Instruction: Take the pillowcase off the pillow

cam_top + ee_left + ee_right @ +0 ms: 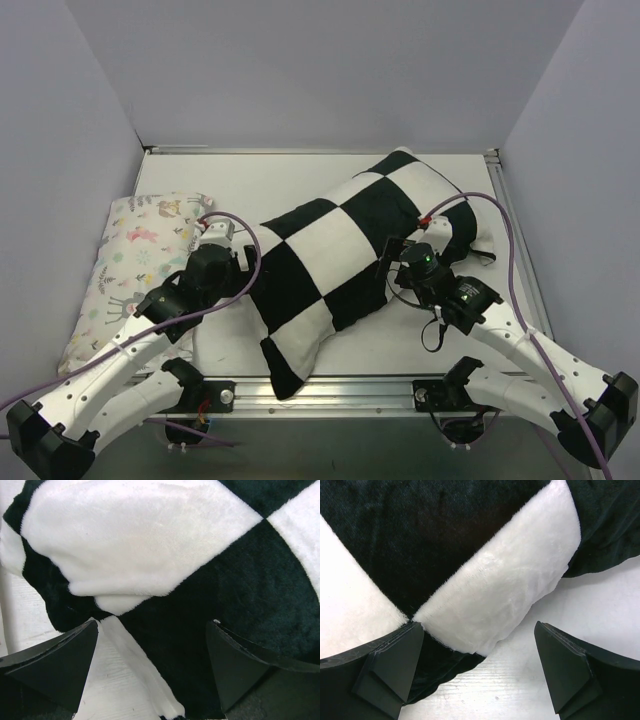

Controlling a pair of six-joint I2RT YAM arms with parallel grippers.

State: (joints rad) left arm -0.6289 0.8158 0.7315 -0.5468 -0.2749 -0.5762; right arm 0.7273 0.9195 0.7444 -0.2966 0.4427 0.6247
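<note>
My open fingers straddle the pillowcase (340, 250).
Both left gripper (155, 625) and right gripper (478, 626) spread wide, fabric between fingers, nothing clamped.

We find no writing, label, brand, number or sign that can be read in any view. The pillowcase (330, 250) carries only black and white squares, and the printed pillow (135, 265) at the left edge of the table (270, 180) shows only small pastel animals, flowers and leafy sprigs.
</note>
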